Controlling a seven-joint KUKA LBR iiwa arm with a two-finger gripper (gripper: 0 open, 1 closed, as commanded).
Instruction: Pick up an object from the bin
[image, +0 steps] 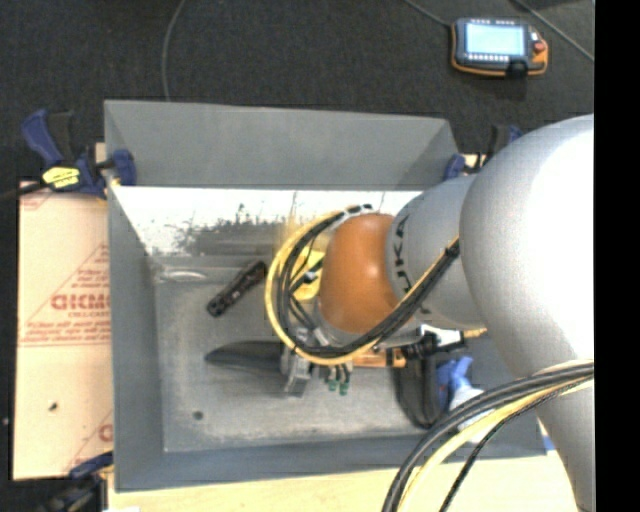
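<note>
Camera view puts the gripper (297, 379), open or closed I cannot tell, at one end of a dark, flat, tapered piece (240, 357) whose long axis stretches leftward from it.

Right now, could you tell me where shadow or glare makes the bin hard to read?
Camera view: the bin's back wall is brightly lit; the arm shades the floor's right side around a blue thing; the dark wedge left of the claw could be shadow or object, I cannot tell.
</note>
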